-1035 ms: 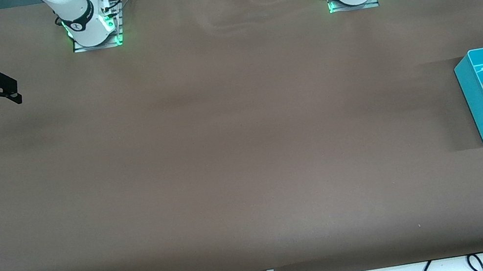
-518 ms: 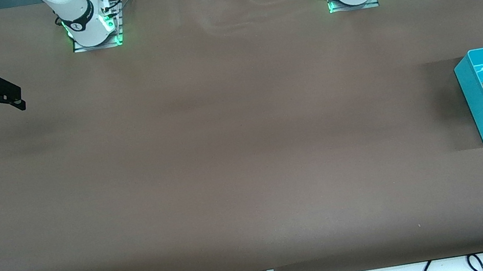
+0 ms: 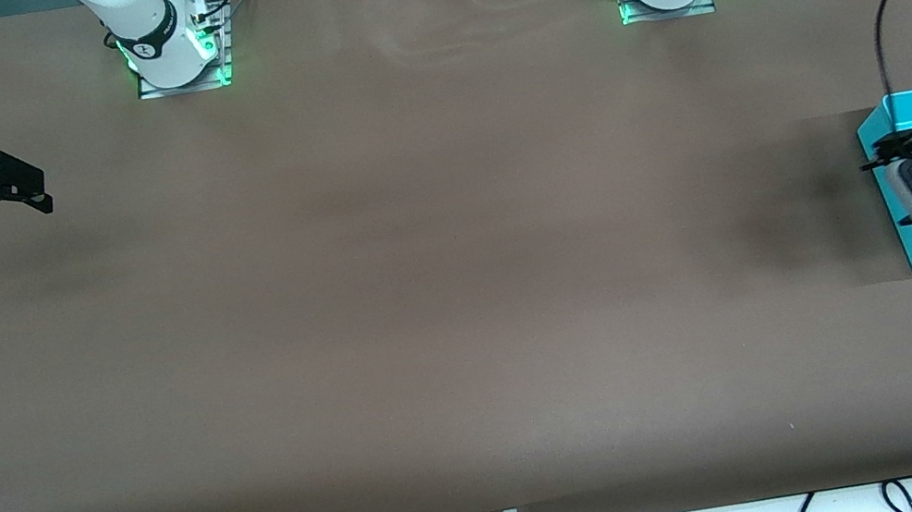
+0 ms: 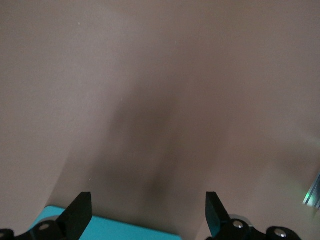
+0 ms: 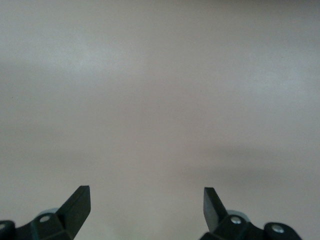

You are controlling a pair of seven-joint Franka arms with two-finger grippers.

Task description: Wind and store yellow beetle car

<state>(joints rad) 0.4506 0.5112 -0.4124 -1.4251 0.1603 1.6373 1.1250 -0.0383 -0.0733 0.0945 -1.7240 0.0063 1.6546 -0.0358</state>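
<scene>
Half a second ago the small yellow beetle car lay in plain sight in the open turquoise plastic bin (image 3: pixel 879 142), its long axis running along the table's length; now the left gripper (image 3: pixel 902 188) has swung over that bin and hides the car, so its heading cannot be told. Its black fingers (image 4: pixel 76 216) are spread wide with nothing between them, above the bin's edge and the brown table covering (image 3: pixel 444 295). The right gripper (image 3: pixel 26 186) waits over the right arm's end of the table, fingers (image 5: pixel 75 207) spread and empty.
</scene>
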